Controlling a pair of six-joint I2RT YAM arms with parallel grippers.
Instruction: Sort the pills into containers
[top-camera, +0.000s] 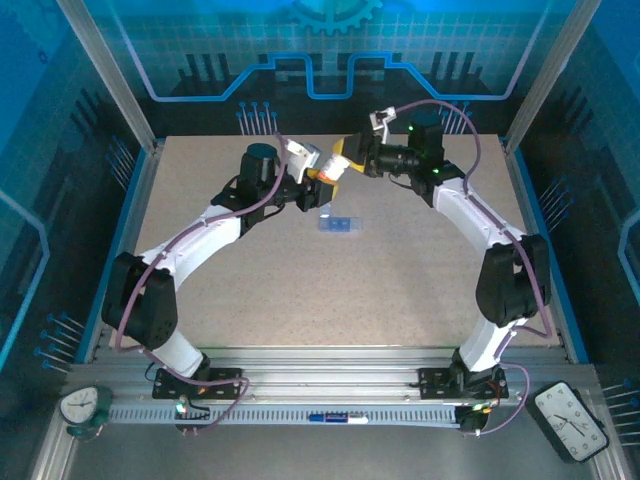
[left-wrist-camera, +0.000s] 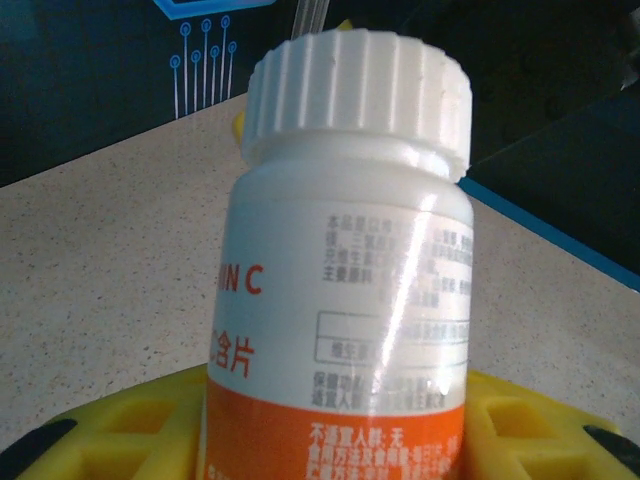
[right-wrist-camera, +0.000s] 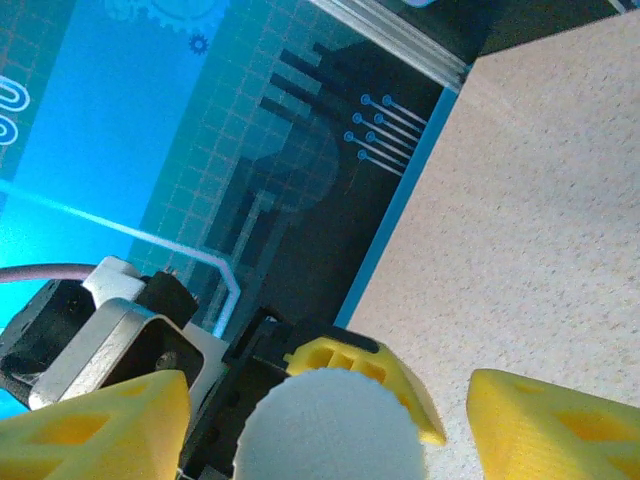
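A bottle (left-wrist-camera: 345, 300) with a white-and-orange label and a ribbed white cap (left-wrist-camera: 358, 95) is held up above the table. My left gripper (left-wrist-camera: 335, 435) is shut on its lower body, with yellow fingers (left-wrist-camera: 130, 425) on both sides. My right gripper (right-wrist-camera: 330, 425) is open around the cap (right-wrist-camera: 330, 435), with a gap between the cap and each finger. Both grippers meet at the bottle (top-camera: 324, 178) over the far middle of the table. The translucent blue pill box with the containers (top-camera: 338, 224) lies flat just in front of them. The pills are hidden.
The beige table (top-camera: 330, 300) is fenced by blue edges and metal posts (top-camera: 115, 80). Dark blue patterned walls stand behind it. A clock (top-camera: 570, 420) and a gauge (top-camera: 82, 406) sit by the near rail.
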